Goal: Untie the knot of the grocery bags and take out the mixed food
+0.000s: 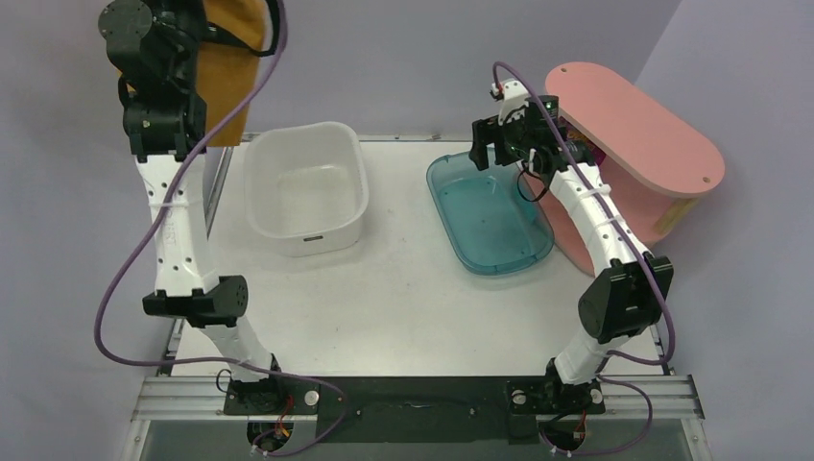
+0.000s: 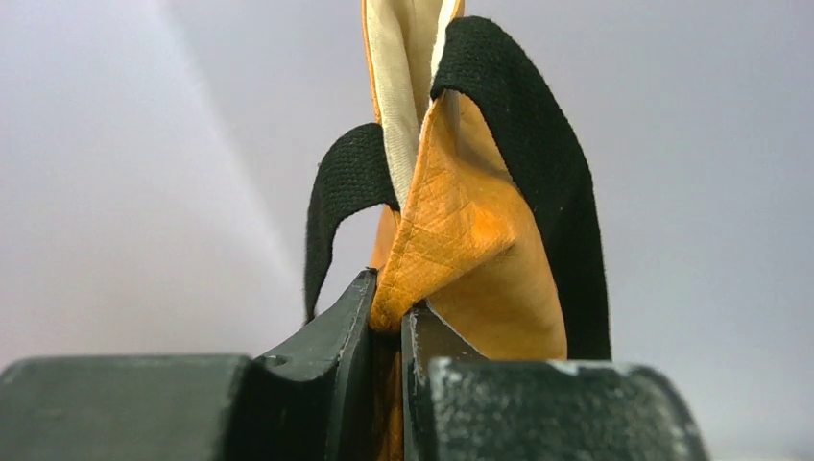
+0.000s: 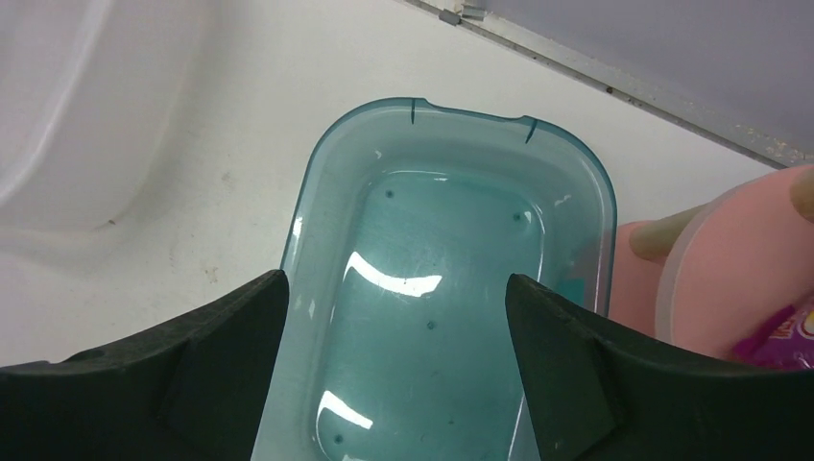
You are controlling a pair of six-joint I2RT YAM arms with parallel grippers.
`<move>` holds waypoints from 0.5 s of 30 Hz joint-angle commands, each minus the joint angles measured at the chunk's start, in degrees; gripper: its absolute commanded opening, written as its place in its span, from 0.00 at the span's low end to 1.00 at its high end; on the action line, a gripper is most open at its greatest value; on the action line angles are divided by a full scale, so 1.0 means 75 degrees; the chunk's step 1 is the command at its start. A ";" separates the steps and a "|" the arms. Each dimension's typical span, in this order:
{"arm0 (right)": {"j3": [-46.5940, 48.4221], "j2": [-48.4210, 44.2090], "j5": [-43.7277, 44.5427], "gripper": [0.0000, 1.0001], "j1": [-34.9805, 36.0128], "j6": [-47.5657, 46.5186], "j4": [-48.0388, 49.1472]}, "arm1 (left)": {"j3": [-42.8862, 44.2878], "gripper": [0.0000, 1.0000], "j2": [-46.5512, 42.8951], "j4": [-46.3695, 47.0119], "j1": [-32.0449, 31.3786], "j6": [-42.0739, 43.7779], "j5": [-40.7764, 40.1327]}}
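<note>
My left gripper [image 1: 213,27] is raised high at the far left and is shut on a fold of the mustard-brown canvas tote [image 1: 230,72], which hangs off the table's back left corner. In the left wrist view the jaws [image 2: 389,322] pinch the tote's fabric [image 2: 470,240], and its black straps [image 2: 538,154] loop beside it. My right gripper [image 1: 499,134] is open and empty above the far end of the teal tub, which fills the right wrist view between the fingers [image 3: 395,298]. The peach plastic bag and all the food are out of view.
A white tub [image 1: 307,187] stands at the back left of the table and a teal tub [image 1: 490,216] at the back right; both hold nothing. A pink oval shelf [image 1: 634,144] stands at the right edge, with a purple packet [image 3: 782,336] under it.
</note>
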 commanded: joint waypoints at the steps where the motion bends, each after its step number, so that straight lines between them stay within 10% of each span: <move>1: 0.0473 -0.0644 -0.0304 0.80 -0.0362 0.0518 0.0000 | -0.0115 0.00 -0.1479 0.0582 -0.1316 -0.1152 0.1835; 9: 0.0628 -0.1009 -0.0770 0.80 -0.1340 0.1061 -0.0675 | -0.1892 0.00 -0.2045 -0.0130 -0.1988 -0.5081 0.6260; 15: 0.0051 -0.1481 -0.0835 0.80 -0.1629 0.0741 -0.0895 | -0.4569 0.00 -0.2874 -0.0971 -0.3757 -0.3889 0.6879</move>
